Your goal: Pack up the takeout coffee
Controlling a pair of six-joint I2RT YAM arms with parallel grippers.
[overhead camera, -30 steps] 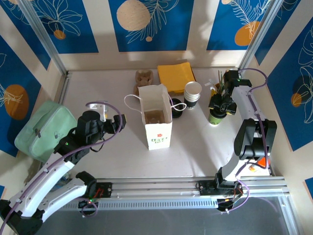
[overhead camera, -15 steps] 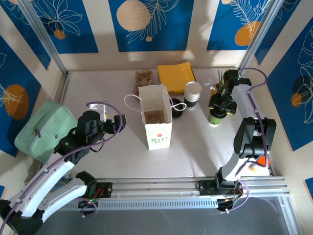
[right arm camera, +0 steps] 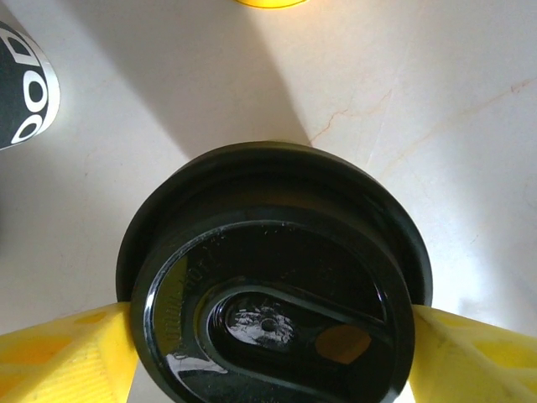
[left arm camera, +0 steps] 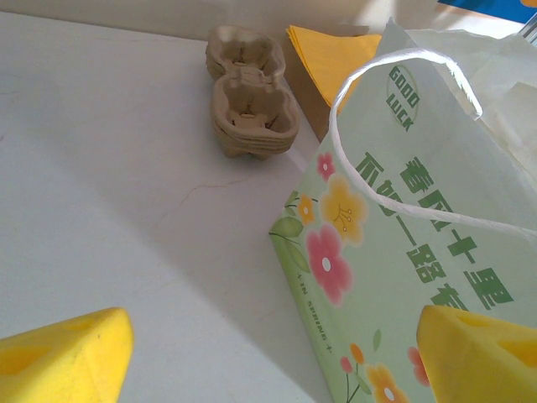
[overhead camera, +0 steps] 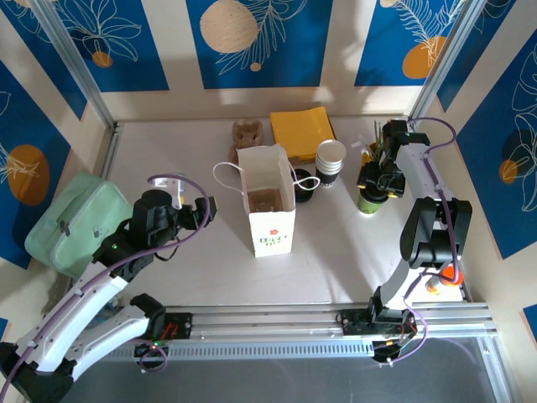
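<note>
Between two fingers [right arm camera: 63,357] of the right pincer [right arm camera: 273,357] stands one takeout coffee [right arm camera: 273,269].

Walls [overhead camera: 126,42]: blue panels, white leaf prints, orange discs, cream strips. Metal posts [overhead camera: 74,63] at corners. Pale veined surface [overhead camera: 336,260], brighter at back.

The pale, marble-veined table [overhead camera: 168,143] carries a white paper bag [overhead camera: 270,214] standing upright and open near its middle. Behind the bag lies a stack of pulp cup carriers [overhead camera: 247,133], with a pile of yellow napkins [overhead camera: 302,130] just beside it to the right. A stack of white paper cups [overhead camera: 330,161] stands right of the bag, loose black lids [overhead camera: 304,186] between them. The takeout coffee [overhead camera: 367,204] stands farther right.
</note>
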